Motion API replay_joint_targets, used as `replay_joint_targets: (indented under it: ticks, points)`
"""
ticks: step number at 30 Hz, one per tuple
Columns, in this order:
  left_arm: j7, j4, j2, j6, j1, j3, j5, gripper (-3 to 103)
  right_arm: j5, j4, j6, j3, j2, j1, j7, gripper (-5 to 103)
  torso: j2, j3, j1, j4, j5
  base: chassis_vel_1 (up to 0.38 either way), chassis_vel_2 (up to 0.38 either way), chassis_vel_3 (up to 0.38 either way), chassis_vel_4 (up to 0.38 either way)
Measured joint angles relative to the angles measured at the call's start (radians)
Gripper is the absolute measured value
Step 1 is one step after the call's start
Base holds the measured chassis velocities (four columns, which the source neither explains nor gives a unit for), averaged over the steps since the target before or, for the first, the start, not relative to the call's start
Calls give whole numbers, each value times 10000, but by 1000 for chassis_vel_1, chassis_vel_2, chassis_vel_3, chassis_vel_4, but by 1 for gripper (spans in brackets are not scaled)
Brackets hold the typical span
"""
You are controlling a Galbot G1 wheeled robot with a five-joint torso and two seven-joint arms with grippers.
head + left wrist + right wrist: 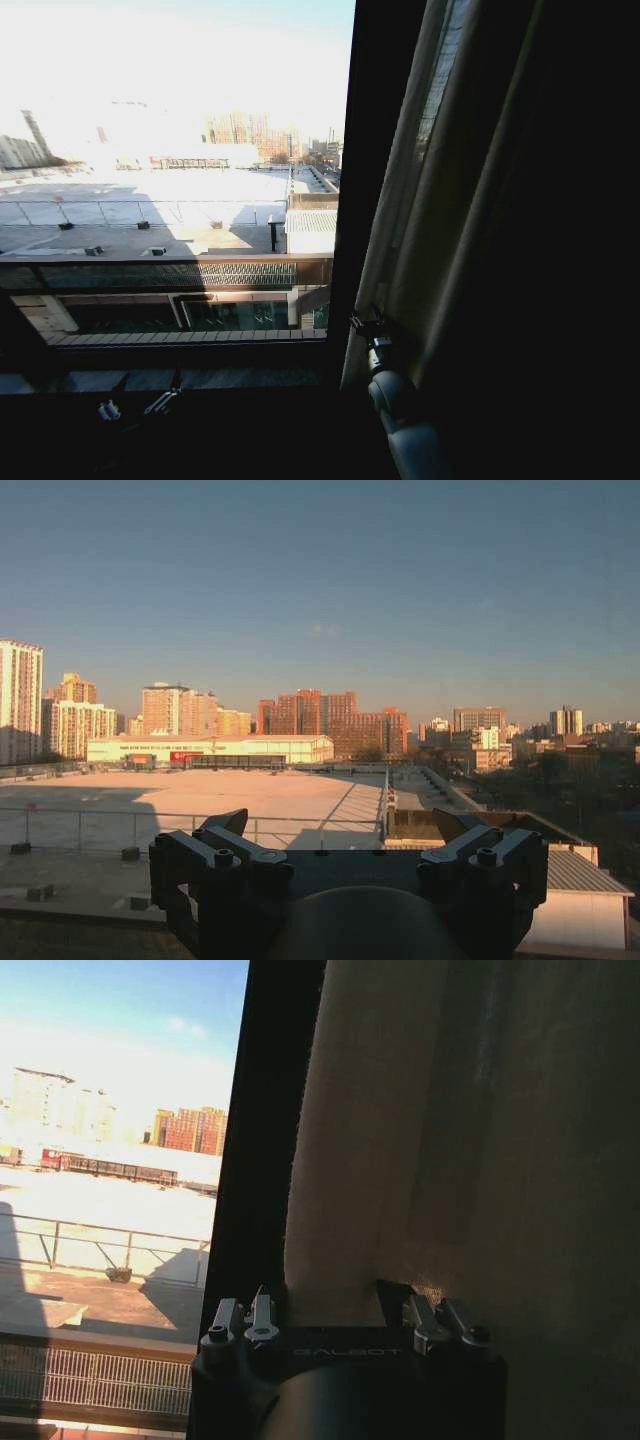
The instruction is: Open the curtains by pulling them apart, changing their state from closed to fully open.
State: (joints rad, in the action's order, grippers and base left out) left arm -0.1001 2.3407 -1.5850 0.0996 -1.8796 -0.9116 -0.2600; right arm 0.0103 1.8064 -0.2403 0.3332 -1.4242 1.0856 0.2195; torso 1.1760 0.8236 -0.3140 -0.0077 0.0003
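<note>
The curtain (470,200) hangs bunched in long pleats on the right side of the window, with bare glass to its left. My right gripper (366,326) is raised at the curtain's left edge, low on the fabric. In the right wrist view this gripper (340,1315) is open, and the edge of the curtain (450,1140) hangs between its spread fingers. My left gripper (138,405) sits low at the left by the sill. It is open (345,830) with nothing between its fingers and faces out through the glass.
A black vertical window frame bar (365,150) stands just left of the curtain's edge, close to my right gripper, and appears as the frame bar (265,1130) in the right wrist view. A dark sill (200,385) runs below the glass. Rooftops and buildings lie outside.
</note>
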Motion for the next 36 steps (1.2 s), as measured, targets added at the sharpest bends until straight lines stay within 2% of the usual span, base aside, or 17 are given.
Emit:
replay_joint_targets:
  ticks: [2, 5, 6, 9, 12, 15, 23, 36]
  points:
    - [0, 8, -8, 0, 6, 11, 0, 100, 0, -11, 2, 10, 10, -15, 29, 52, 0, 0, 0, 0, 0, 0, 0, 0, 0]
    - [0, 18, -21, -7, 43, 58, 45, 100, -47, -107, 32, 66, 53, -92, 174, 36, 0, 0, 0, 0, 0, 0, 0, 0, 0]
    - [0, 18, -21, -7, 43, 58, 45, 100, -47, -107, 32, 66, 53, -92, 174, 36, 0, 0, 0, 0, 0, 0, 0, 0, 0]
    - [0, 17, -46, -18, 66, 72, 59, 100, -135, -137, 46, 111, 112, -136, 182, 20, 0, 0, 0, 0, 0, 0, 0, 0, 0]
    - [0, 12, -55, -18, 66, 71, 60, 100, -177, -140, 47, 110, 157, -158, 175, 14, 0, 0, 0, 0, 0, 0, 0, 0, 0]
    - [-1, -13, -60, -6, 62, 42, 56, 100, -377, -72, 74, 107, 244, -153, 144, 2, 0, 0, 0, 0, 0, 0, 0, 0, 0]
    - [-1, -15, -61, 50, -4, 0, -4, 100, -924, 735, -62, 330, 581, 202, -120, 0, 1, -1, 1, 1, 1, 0, 0, 0, 0]
    - [-23, -5, -53, 234, -171, 40, -47, 100, -1721, 528, -799, 3042, 1300, 40, 910, 0, 0, -1, 0, 0, 2, 0, 0, 0, 0]
